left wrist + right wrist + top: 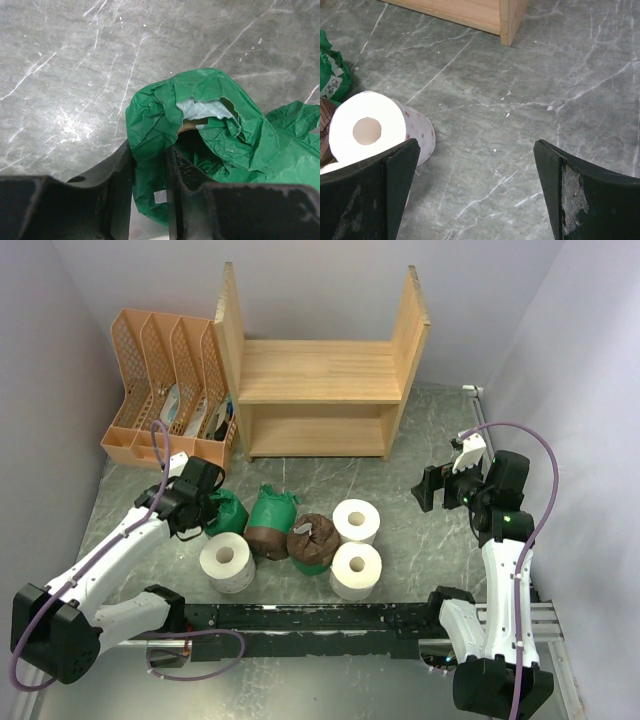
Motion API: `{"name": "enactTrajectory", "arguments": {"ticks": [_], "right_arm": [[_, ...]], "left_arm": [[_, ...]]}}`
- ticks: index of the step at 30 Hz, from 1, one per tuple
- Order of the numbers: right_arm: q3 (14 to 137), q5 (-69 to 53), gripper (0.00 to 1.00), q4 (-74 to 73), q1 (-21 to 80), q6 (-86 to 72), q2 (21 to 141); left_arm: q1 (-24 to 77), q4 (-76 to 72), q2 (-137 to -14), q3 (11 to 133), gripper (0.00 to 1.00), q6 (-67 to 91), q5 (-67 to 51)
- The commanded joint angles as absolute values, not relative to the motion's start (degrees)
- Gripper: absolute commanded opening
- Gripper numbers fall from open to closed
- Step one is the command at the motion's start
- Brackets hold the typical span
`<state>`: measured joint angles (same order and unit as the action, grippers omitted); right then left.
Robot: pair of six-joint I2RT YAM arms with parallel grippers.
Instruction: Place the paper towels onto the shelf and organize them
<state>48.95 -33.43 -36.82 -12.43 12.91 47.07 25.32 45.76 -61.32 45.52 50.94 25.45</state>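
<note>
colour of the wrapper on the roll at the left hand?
Green: crinkly wrapper, torn open over something pale. Shows best in the left wrist view.

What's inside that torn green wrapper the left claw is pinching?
Through the tear in the green wrapper shows pale paper and a tan rim beneath it. The rest is hidden by crinkled plastic.

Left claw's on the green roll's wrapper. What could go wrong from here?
1. Left claw pinches only a fold of crinkly wrapper on the green-wrapped roll, not its body. The wrapper is already torn, so it may rip or slip on lifting.
2. That roll sits close to a white roll and a second green roll; lifting could drag or tip them.
3. The orange rack stands beside the shelf; a swinging roll might clip it.
</note>
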Motion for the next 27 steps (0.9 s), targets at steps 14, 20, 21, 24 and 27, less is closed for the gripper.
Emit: {"name": "enactTrajectory", "arguments": {"ticks": [14,20,21,24,27], "right_arm": [[49.0,-33.1,1.00,-37.0,-12.6,13.4,46.5],[49.0,-33.0,1.00,-36.9,-12.6,13.3,46.7],[49.0,-33.0,1.00,-37.0,-12.6,13.3,46.7],[49.0,-32.9,1.00,-36.9,-12.6,13.3,46.7],[49.0,-32.9,1.00,-36.9,-12.6,13.3,46.7]], "left_arm": [[24.9,36.1,-56.1,49.7,0.07,44.1,14.7],[25.0,42.7,-59.0,69.4,0.07,37.7,10.0],[25.0,44.0,-60.0,73.1,0.07,36.5,9.0],[25.0,47.5,-64.2,83.2,0.07,33.0,4.8],[25.0,49.7,-68.3,91.8,0.07,30.7,-1.5]]}}
